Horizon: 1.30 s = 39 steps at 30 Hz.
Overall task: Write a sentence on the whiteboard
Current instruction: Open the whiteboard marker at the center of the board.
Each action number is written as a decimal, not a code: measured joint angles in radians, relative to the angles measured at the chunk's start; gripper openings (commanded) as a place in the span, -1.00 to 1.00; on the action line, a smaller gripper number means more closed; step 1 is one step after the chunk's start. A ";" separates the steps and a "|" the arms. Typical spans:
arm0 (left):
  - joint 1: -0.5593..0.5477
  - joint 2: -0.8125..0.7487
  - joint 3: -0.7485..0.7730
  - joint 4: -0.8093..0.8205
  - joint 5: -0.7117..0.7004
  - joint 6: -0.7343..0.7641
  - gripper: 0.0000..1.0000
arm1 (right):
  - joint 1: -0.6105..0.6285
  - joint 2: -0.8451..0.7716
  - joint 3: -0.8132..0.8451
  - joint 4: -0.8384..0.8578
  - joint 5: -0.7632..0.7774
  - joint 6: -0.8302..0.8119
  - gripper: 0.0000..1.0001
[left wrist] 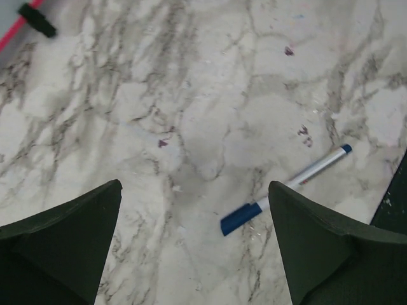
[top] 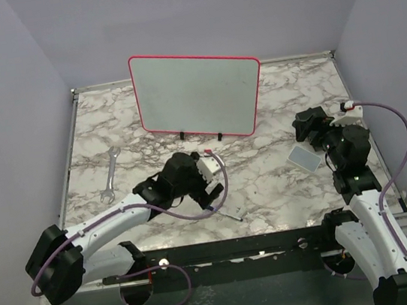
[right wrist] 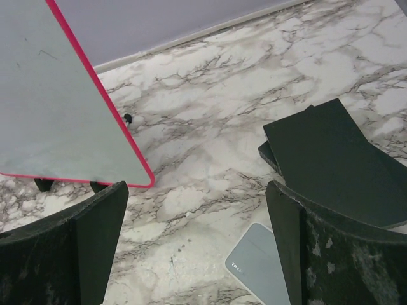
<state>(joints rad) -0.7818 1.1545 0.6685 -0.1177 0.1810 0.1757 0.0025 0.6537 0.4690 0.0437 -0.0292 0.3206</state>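
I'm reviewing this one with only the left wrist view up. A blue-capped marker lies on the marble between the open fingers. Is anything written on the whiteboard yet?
Observer: No. In the top view the whiteboard stands upright on its feet, and no lettering shows on its face.
Operator: Is the right end effector holding anything?
Observer: No. The right end effector is open and empty, facing the board's lower right corner.
Operator: Is anything lying near it?
Observer: Yes, a small grey pad lies flat just beside it.
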 measured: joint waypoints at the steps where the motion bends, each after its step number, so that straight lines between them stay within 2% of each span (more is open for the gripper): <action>1: -0.037 0.002 -0.010 -0.005 0.002 0.015 0.96 | 0.000 0.000 0.000 0.002 -0.011 0.000 0.86; 3: -0.119 0.004 -0.031 -0.015 0.002 0.051 0.92 | 0.000 0.000 0.000 0.006 -0.023 0.000 0.87; 9: -0.224 0.067 -0.043 -0.035 -0.002 0.099 0.75 | 0.000 0.001 0.000 0.008 -0.041 0.000 0.86; 17: -0.250 0.162 -0.038 -0.063 -0.018 0.122 0.56 | 0.000 0.001 0.000 0.008 -0.044 0.000 0.87; 26: -0.294 0.256 -0.002 -0.071 -0.078 0.132 -0.01 | 0.000 0.002 0.000 0.008 -0.044 0.000 0.86; 39: -0.307 0.337 0.054 -0.064 -0.200 0.082 -0.45 | 0.000 0.010 0.000 0.008 -0.044 0.000 0.86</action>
<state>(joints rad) -1.0885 1.4914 0.7223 -0.1814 -0.0189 0.2581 0.0025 0.6640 0.4690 0.0521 -0.0731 0.3210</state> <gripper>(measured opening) 0.316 0.932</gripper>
